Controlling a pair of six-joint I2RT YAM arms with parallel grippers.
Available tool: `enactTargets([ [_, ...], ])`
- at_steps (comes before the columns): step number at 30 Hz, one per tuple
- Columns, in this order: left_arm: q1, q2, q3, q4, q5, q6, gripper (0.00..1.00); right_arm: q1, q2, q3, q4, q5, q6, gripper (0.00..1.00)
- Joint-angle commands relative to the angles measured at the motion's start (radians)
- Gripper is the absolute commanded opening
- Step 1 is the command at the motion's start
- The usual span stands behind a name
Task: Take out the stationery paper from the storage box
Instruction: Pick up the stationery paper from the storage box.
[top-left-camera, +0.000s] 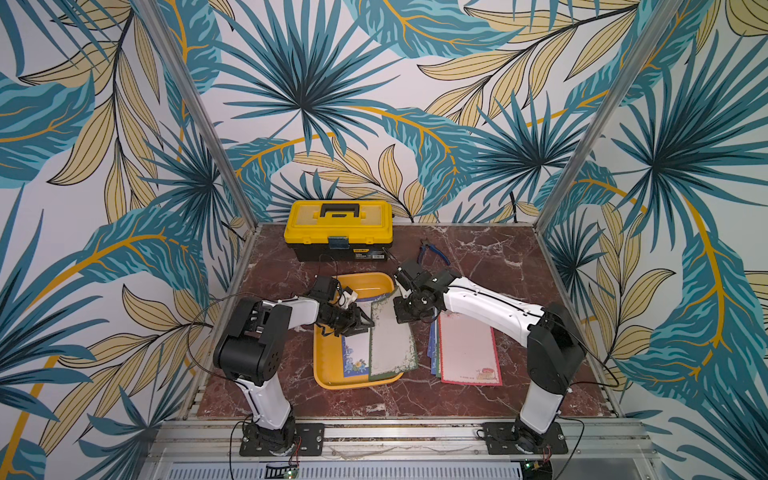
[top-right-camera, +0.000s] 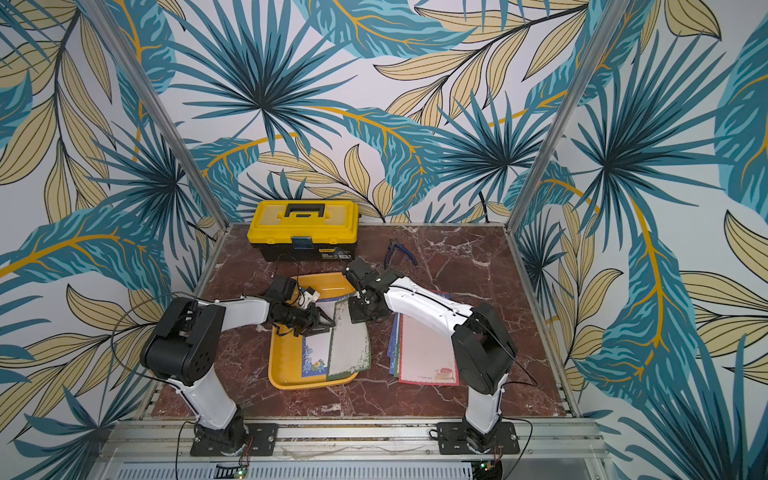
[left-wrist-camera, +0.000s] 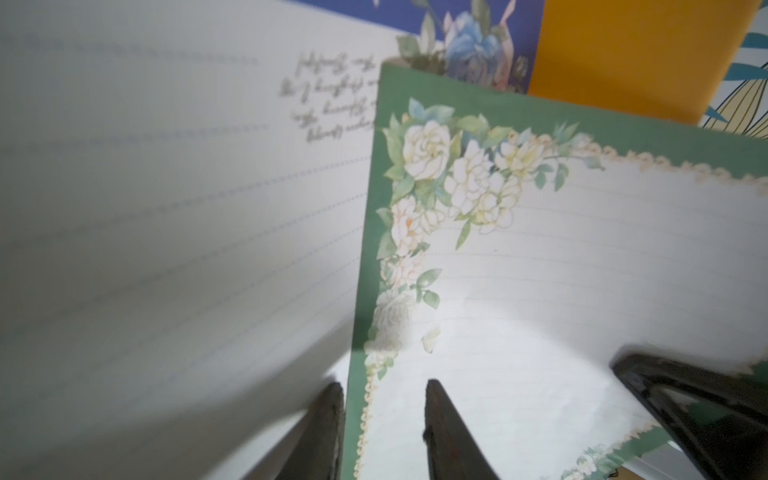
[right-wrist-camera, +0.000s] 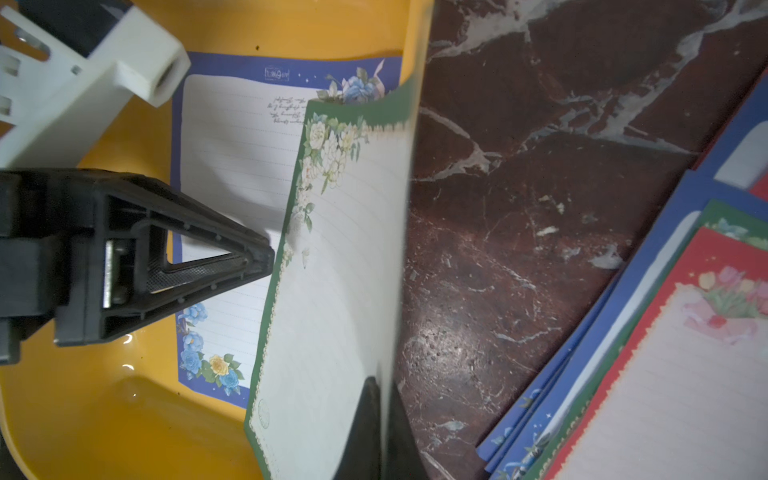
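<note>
The storage box (top-left-camera: 328, 374) (top-right-camera: 282, 370), a shallow orange-yellow tray, lies mid-table. One sheet of stationery paper with a blue floral border (top-left-camera: 355, 353) (right-wrist-camera: 232, 166) lies flat in it. A green-bordered sheet (top-left-camera: 390, 340) (top-right-camera: 349, 345) (left-wrist-camera: 540, 291) is raised on edge over the tray's right side. My right gripper (top-left-camera: 401, 311) (right-wrist-camera: 384, 399) is shut on that sheet's far right edge. My left gripper (top-left-camera: 368, 324) (left-wrist-camera: 384, 399) is open, its fingers apart on either side of the sheet's green left border.
A pile of stationery sheets (top-left-camera: 467, 353) (right-wrist-camera: 685, 353), a red-bordered one on top, lies on the marble table right of the tray. A yellow-lidded black toolbox (top-left-camera: 338, 226) stands at the back, with blue-handled pliers (top-left-camera: 432, 251) to its right.
</note>
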Motion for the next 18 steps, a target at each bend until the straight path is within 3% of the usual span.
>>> enactTargets([
  [1,-0.001,-0.049,0.009,-0.015,-0.072,-0.004,0.51,0.005,-0.073,0.021,-0.039,0.008,-0.015,0.0],
  [6,0.0,-0.171,0.023,-0.019,-0.084,-0.011,0.61,0.002,-0.192,0.006,-0.079,-0.011,-0.063,0.0],
  [13,0.001,-0.32,0.054,-0.021,-0.08,-0.018,0.63,-0.057,-0.383,-0.085,-0.129,-0.13,-0.1,0.0],
  [18,0.0,-0.423,0.065,-0.021,-0.107,-0.017,0.63,-0.165,-0.519,-0.183,-0.137,-0.252,-0.114,0.0],
])
